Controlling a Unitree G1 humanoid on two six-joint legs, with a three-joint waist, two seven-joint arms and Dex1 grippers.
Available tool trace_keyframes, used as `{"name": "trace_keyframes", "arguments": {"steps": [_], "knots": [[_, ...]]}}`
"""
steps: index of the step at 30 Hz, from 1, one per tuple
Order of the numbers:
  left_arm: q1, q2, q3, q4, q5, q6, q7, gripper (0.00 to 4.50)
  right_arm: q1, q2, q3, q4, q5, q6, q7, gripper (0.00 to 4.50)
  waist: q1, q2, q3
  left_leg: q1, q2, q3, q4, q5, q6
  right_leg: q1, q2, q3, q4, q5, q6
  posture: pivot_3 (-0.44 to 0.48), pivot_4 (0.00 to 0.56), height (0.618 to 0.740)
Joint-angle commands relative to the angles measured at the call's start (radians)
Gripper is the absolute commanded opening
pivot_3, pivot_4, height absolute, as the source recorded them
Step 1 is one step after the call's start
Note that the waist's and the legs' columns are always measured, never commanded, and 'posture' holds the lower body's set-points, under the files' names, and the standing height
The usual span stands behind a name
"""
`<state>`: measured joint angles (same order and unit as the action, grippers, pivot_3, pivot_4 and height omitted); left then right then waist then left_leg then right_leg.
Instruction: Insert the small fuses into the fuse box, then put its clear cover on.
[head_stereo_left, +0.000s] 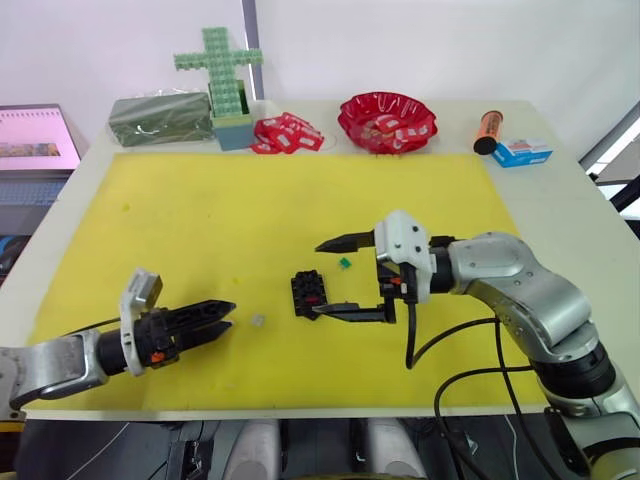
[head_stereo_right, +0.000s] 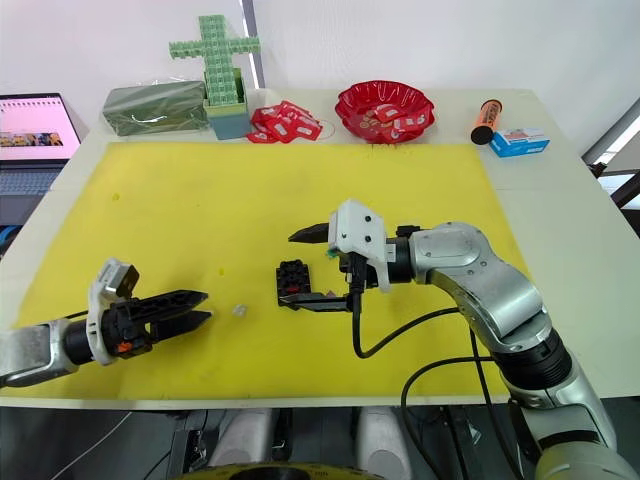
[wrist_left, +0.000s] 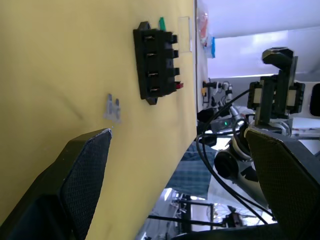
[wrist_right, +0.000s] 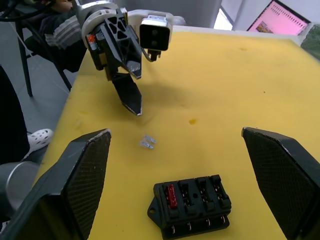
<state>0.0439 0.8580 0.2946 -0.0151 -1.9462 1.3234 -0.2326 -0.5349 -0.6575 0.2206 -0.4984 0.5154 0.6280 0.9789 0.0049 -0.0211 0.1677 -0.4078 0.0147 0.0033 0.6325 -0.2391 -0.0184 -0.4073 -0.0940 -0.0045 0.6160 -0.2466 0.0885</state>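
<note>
Fuse box (head_stereo_left: 308, 293) sits between the open right pincer's (head_stereo_left: 346, 277) fingers.

The right pincer (head_stereo_left: 340, 277) hides part of the fuse box (head_stereo_left: 307, 291). The clear cover (wrist_left: 184, 34) is barely discernible. A laptop (head_stereo_left: 35, 140) is cut by the edge.

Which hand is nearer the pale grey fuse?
Left. The left hand sits just beside the pale grey fuse; the right hand straddles the fuse box, farther off.
</note>
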Motion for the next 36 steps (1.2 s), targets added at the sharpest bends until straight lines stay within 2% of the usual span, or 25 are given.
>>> {"name": "trace_keyframes", "arguments": {"steps": [1,4,8,13,17,25,30,36], "knots": [[-0.009,-0.009,-0.012,0.023,-0.026,-0.012,0.048,4.50,-0.011,-0.007,-0.003,-0.044,0.004,-0.001,0.006,4.47,0.000,0.000,0.000,0.000,0.000,0.000,0.000,0.000,0.000,0.000,0.000,0.000,0.000,0.000,0.000,0.000,0.150,0.740],[-0.038,-0.002,-0.039,0.045,-0.026,0.011,0.044,4.50,-0.038,0.009,-0.002,-0.049,0.020,0.024,-0.003,4.47,0.000,0.000,0.000,0.000,0.000,0.000,0.000,0.000,0.000,0.000,0.000,0.000,0.000,0.000,0.000,0.000,0.150,0.740],[-0.053,-0.052,-0.070,0.053,-0.026,-0.036,0.139,4.50,-0.023,-0.007,-0.004,-0.051,-0.001,0.028,-0.013,4.47,0.005,0.001,-0.001,0.000,0.000,0.000,0.000,0.000,0.000,0.001,0.000,0.000,0.000,0.000,0.000,0.000,0.150,0.740],[-0.050,-0.095,-0.090,0.032,-0.026,-0.035,0.178,4.50,-0.010,-0.014,-0.023,-0.082,0.028,0.071,-0.030,4.47,0.008,0.003,-0.002,0.000,-0.002,0.000,0.001,0.000,0.000,0.002,-0.002,0.000,0.000,0.000,0.000,0.000,0.150,0.740],[-0.100,-0.163,-0.098,0.056,-0.026,-0.061,0.250,4.50,-0.002,-0.031,-0.024,-0.094,0.018,0.077,-0.038,4.47,0.013,0.005,-0.003,0.001,-0.005,0.000,0.002,0.000,0.000,0.002,-0.003,-0.001,-0.001,0.000,0.000,0.000,0.150,0.740],[-0.135,-0.233,-0.120,0.063,-0.026,-0.082,0.356,4.50,0.008,-0.049,-0.040,-0.109,0.029,0.094,-0.054,4.47,0.023,0.006,-0.004,0.001,-0.007,0.000,0.004,0.001,0.001,0.004,-0.005,-0.002,-0.002,0.000,0.000,0.000,0.150,0.740],[-0.128,-0.223,-0.144,0.049,-0.026,-0.016,0.312,4.50,0.009,-0.042,-0.038,-0.116,0.039,0.105,-0.067,4.47,0.034,0.007,-0.005,0.001,-0.007,0.000,0.006,0.000,0.001,0.003,-0.004,-0.002,-0.003,0.000,0.000,0.000,0.150,0.740],[-0.147,-0.227,-0.168,0.060,-0.026,-0.025,0.325,4.50,0.022,-0.055,-0.034,-0.121,0.033,0.104,-0.070,4.47,0.035,0.007,-0.005,0.001,-0.008,0.000,0.006,0.000,0.002,0.003,-0.005,-0.002,-0.004,0.000,0.000,0.000,0.150,0.740]]}}
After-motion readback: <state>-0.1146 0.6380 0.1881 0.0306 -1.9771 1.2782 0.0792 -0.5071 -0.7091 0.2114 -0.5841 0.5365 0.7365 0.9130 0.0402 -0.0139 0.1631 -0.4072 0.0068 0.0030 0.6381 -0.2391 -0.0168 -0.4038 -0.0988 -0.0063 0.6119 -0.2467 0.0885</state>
